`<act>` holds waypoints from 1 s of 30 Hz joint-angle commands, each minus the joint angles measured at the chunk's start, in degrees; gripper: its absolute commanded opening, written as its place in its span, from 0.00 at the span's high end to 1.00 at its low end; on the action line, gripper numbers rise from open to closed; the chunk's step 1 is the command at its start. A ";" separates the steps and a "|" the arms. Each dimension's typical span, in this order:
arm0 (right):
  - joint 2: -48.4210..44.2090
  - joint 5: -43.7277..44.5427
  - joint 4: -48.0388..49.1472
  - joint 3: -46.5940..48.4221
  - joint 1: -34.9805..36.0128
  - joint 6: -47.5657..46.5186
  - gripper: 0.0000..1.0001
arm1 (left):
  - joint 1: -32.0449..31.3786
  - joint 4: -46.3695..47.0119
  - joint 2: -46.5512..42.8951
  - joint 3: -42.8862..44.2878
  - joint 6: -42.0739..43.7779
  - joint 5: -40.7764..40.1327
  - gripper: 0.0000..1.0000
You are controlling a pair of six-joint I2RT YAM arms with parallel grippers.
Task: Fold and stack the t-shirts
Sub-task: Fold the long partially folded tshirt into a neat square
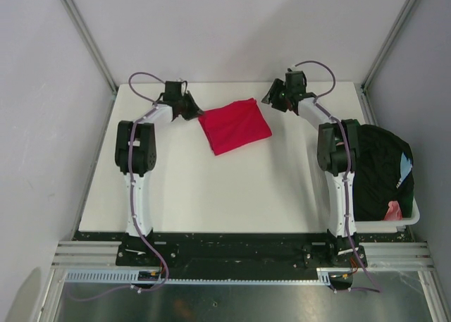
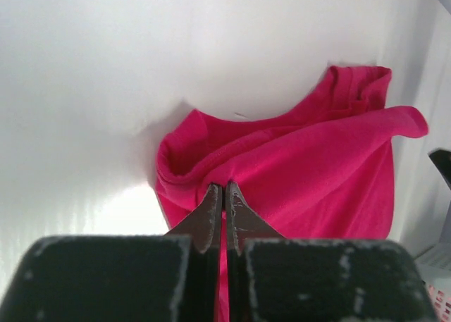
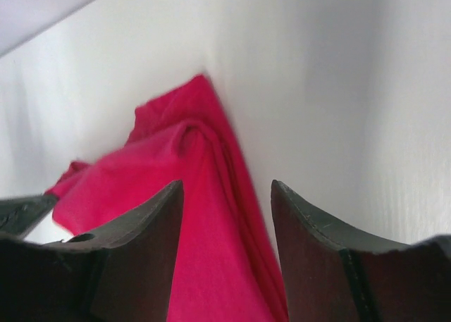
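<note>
A folded pink t-shirt [image 1: 235,125] lies on the white table [image 1: 211,188] at the middle back. My left gripper [image 1: 195,113] is at its left corner. In the left wrist view the left gripper [image 2: 224,189] is shut, pinching a fold of the pink t-shirt [image 2: 310,174], and fabric shows in the thin gap. My right gripper [image 1: 275,98] is just off the shirt's far right corner. In the right wrist view the right gripper [image 3: 225,195] is open and empty, its fingers straddling the edge of the shirt [image 3: 204,237] without touching it.
A white basket [image 1: 416,213] at the table's right edge holds a heap of dark clothes [image 1: 380,167] with a pink item [image 1: 392,211] on it. Grey walls and metal posts enclose the table's back and sides.
</note>
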 commanded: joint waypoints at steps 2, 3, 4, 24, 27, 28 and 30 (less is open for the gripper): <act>-9.15 1.05 2.98 -7.08 4.22 -5.89 0.45 | 1.53 1.85 2.89 3.67 -0.88 -0.25 1.00; -9.43 1.14 3.14 -8.44 4.86 -6.47 0.46 | 1.83 1.86 3.37 3.97 -0.93 0.07 1.00; -9.57 1.18 3.21 -9.57 5.49 -6.94 0.46 | 2.10 1.86 3.83 4.21 -0.95 0.23 1.00; -18.77 2.41 -2.91 -36.72 9.99 -4.26 0.60 | 2.32 1.88 -6.47 -12.45 0.55 2.16 1.00; -24.67 3.73 -2.10 -44.94 13.08 -2.53 0.60 | 1.64 1.94 -11.70 -18.86 1.31 1.52 1.00; -27.03 4.06 -1.69 -47.76 14.30 -1.72 0.60 | 1.31 1.95 -13.64 -21.00 1.62 1.40 1.00; -31.46 4.92 -1.45 -53.05 16.71 0.10 0.60 | 0.66 1.93 -17.58 -25.36 2.00 0.91 1.00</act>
